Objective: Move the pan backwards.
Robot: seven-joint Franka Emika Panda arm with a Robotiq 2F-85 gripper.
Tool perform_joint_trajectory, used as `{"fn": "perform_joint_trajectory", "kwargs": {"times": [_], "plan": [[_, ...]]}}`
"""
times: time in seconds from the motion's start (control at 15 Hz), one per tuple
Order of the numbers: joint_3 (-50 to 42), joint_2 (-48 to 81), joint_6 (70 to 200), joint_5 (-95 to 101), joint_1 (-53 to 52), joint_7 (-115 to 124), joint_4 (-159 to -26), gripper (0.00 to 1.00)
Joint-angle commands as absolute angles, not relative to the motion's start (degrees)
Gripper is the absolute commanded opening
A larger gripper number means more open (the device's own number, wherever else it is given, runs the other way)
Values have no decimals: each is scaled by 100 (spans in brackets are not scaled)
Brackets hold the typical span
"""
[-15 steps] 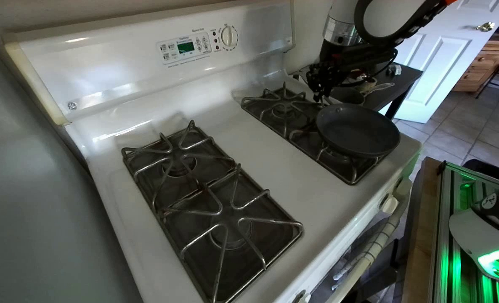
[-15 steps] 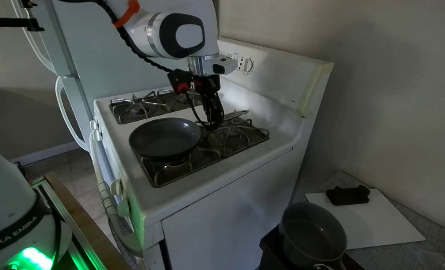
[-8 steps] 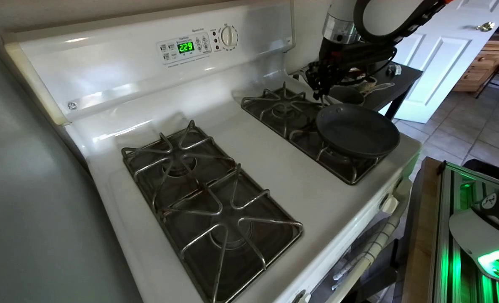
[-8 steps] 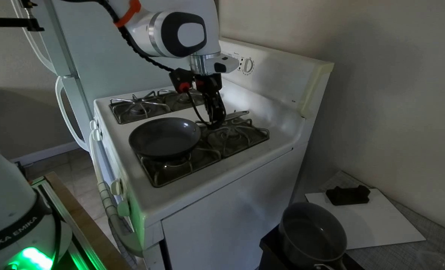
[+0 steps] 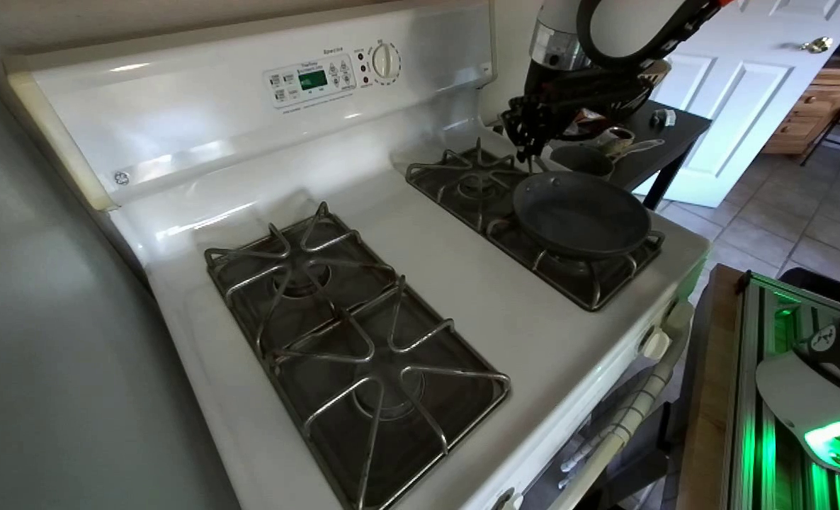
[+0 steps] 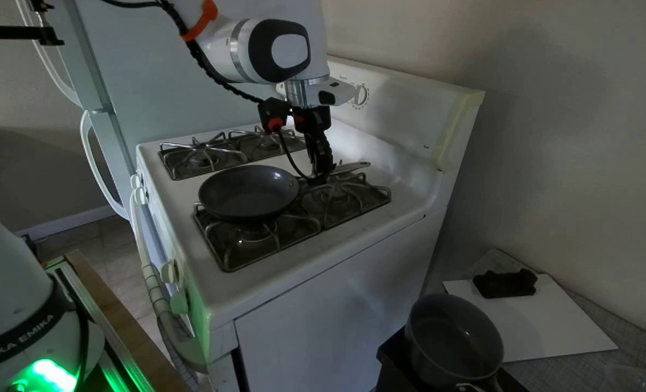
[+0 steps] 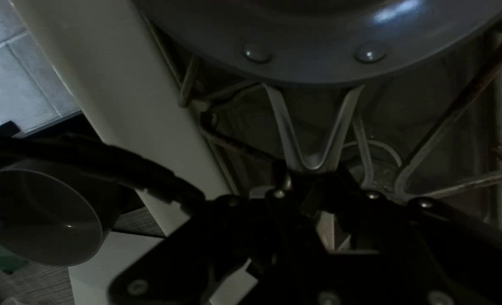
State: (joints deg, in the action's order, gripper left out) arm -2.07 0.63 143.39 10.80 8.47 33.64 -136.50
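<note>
The pan (image 6: pixel 248 192) is round, shallow and dark grey, with a smooth, sheened inner wall (image 7: pixel 312 59) and two rivets (image 7: pixel 370 53) by the handle (image 6: pixel 353 167). It is open side up over the front burner (image 6: pixel 255 231); whether it touches the grate (image 5: pixel 596 287) cannot be told. The pale metal handle, forked into a V at the pan, points to the back panel (image 6: pixel 399 109), clasped in the gripper (image 7: pixel 312 173).
</note>
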Motion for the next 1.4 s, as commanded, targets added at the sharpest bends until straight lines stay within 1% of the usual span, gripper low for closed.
{"fn": "perform_joint_trajectory", "kwargs": {"times": [0.0,1.33], "plan": [[-334,213,14418,1119,688,3524,-13480,5],[-770,727,14414,1019,644,4022,-12764,5]]}}
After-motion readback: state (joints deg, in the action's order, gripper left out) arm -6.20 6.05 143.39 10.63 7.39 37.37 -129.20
